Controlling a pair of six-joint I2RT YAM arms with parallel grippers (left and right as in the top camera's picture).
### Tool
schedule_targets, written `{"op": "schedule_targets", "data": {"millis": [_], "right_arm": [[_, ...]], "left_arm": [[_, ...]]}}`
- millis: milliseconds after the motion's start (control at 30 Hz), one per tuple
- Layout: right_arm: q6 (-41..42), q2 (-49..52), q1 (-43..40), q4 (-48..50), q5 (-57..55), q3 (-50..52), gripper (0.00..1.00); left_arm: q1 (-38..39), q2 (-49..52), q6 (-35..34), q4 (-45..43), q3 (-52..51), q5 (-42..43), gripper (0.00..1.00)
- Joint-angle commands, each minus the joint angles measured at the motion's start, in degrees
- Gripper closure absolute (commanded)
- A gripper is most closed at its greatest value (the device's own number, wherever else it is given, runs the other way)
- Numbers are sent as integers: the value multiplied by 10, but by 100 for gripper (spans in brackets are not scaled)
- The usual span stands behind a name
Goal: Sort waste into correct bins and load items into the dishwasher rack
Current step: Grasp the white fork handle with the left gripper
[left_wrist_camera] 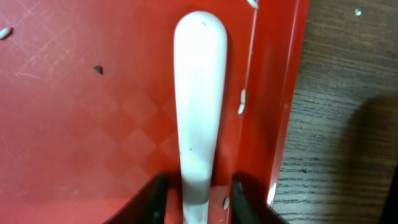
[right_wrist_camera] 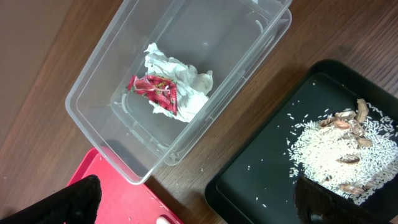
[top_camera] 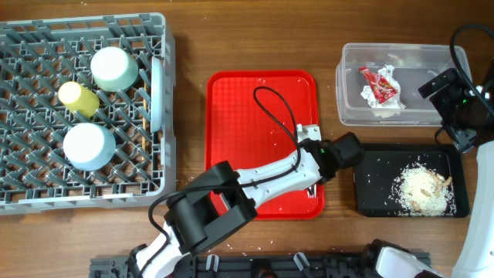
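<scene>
Red tray (top_camera: 247, 116): middle of the wood surface (top_camera: 193, 31), stray rice grains on it.
Fork (left_wrist_camera: 200, 93): white plastic, lies on the red tray along its right edge.
Left gripper (left_wrist_camera: 199, 200): low over the red tray's right edge, jaws either side of the fork handle and very near it; cannot tell if they pinch it.
Right gripper (right_wrist_camera: 186, 205): fingers spread wide, nothing between them; hangs well right of the red tray, over the gap between tub and black tray.
Tub (top_camera: 347, 108): clear, just right of the red tray's top corner; holds the napkin (right_wrist_camera: 186, 81) with the red wrapper (right_wrist_camera: 155, 93) on it.
Black tray (top_camera: 370, 193): right of the red tray's lower corner; rice pile (top_camera: 421, 189) with brownish bits inside.
Rack (top_camera: 23, 185): grey, left of the red tray; green bowl (top_camera: 114, 68), yellow cup (top_camera: 78, 98) and blue bowl (top_camera: 89, 146) upside down in it, blue plate (top_camera: 157, 93) on edge at the side nearest the red tray.
</scene>
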State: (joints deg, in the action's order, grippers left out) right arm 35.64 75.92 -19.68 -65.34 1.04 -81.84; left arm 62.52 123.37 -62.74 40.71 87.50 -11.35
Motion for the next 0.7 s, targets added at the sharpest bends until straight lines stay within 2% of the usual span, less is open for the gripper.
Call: {"op": "schedule_targets", "data": {"millis": [0,67,167,233,467,600,667], "right_arm": [[-10,5,-2,2,1,-2,0],[-10,5,-2,2,1,-2,0],[-10,5,-2,2,1,-2,0],[-10,5,-2,2,1,-2,0],[-10,5,-2,2,1,-2,0],[-10,5,-2,2,1,-2,0],[-10,5,-2,2,1,-2,0]], "left_arm": [[3,45,-5,7,-20,41,79],[2,40,-5,7,-17,41,86],[-1,16,5,13,-17,41,86],[0,1,25,16,-17,41,90],[-1,-5,25,19,-17,41,86],[-3,-6,25,18,-17,41,88],[-3,-6,25,17,-17,41,93]]}}
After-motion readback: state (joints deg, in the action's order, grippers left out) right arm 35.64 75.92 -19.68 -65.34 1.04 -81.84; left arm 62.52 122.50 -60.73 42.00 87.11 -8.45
